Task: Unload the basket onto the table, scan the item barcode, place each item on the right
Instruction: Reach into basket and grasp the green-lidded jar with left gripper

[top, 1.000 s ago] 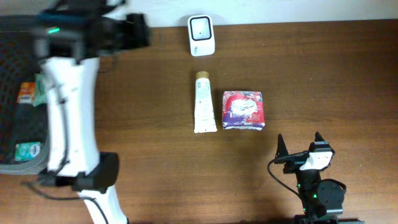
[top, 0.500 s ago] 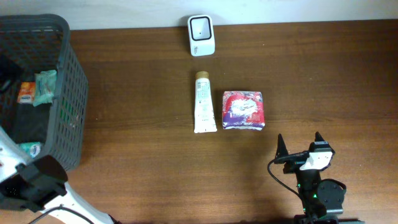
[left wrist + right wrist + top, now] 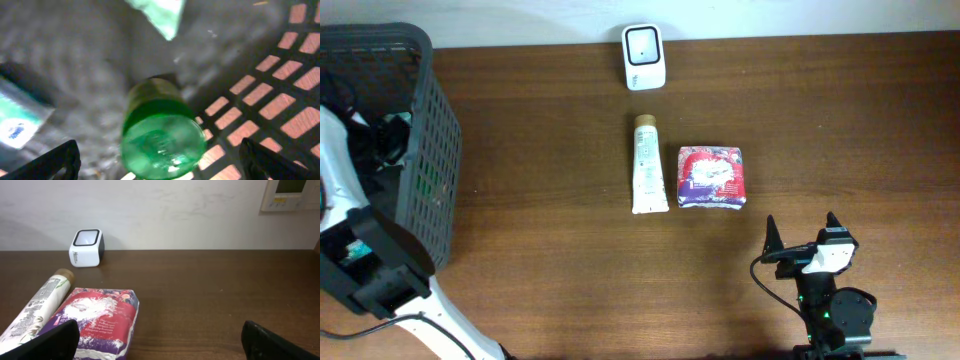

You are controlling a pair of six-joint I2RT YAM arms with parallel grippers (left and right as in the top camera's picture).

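Reaches the left arm (image 3: pixel 365 250) over the table's left edge, wrist down in the basket (image 3: pixel 430 150). Folds the right arm (image 3: pixel 825 290) low at the near edge. Shows open wood around tube (image 3: pixel 648 165) and packet (image 3: pixel 712 178), just beside each other mid-table, scanner (image 3: pixel 644 43) at the far edge. Spreads left jaws wide either side of a green bottle (image 3: pixel 162 135) in the basket, touching nothing; holds right jaws wide, empty.

Evenly lit and sharp overhead; left wrist view dim, green bottle (image 3: pixel 162 135) blurred.
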